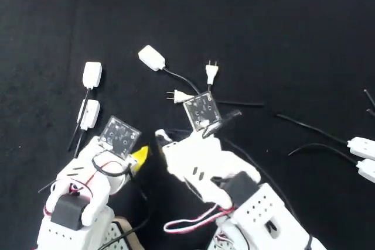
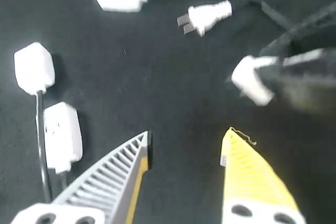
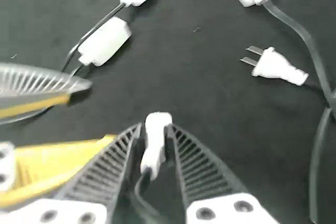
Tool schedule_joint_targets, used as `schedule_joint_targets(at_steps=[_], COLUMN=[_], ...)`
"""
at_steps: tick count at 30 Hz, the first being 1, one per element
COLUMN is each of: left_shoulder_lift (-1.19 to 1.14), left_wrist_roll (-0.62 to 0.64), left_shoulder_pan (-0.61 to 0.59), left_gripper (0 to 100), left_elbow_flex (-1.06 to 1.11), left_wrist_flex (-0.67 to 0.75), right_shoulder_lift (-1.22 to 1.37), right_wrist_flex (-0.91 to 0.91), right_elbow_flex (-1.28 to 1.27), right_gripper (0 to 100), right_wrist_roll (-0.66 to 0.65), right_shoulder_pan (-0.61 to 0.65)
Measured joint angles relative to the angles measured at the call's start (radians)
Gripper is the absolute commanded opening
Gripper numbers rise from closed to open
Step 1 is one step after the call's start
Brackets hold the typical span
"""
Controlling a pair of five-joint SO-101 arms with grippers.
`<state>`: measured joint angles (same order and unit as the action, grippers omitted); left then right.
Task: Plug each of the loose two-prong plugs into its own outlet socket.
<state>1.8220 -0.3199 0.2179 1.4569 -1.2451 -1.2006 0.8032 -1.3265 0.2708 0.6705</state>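
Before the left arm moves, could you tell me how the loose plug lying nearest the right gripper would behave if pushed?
The plug looks small and light and lies flat, so it would probably slide on the cloth, not roll. Its thin cord looks floppy and may drag or swing it round.

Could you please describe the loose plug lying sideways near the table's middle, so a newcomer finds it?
Find the middle of the black table, where two white plugs lie close together. It is the plug nearer the right arm: its prongs point left in the high view, while the farther plug points its prongs away.
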Motion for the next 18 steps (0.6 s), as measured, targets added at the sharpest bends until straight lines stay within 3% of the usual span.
schedule_joint_targets(at_steps=[4, 10, 18], left_shoulder_lift=[-0.002, -0.006, -0.005], left_wrist_roll=[-0.135, -0.27, -0.284], left_shoulder_pan=[-0.126, -0.387, -0.443], left_gripper=[23, 23, 23], left_elbow_flex=[0.052, 0.216, 0.216], left_wrist_flex=[-0.032, 0.098, 0.078], right_shoulder_lift=[0.169, 0.488, 0.713], right_wrist_flex=[0.006, -0.003, -0.011], right_elbow_flex=[0.029, 0.127, 0.241], right_gripper=[1.1, 1.1, 1.2], right_wrist_roll=[-0.054, -0.095, -0.1], right_shoulder_pan=[-0.044, -0.063, -0.063])
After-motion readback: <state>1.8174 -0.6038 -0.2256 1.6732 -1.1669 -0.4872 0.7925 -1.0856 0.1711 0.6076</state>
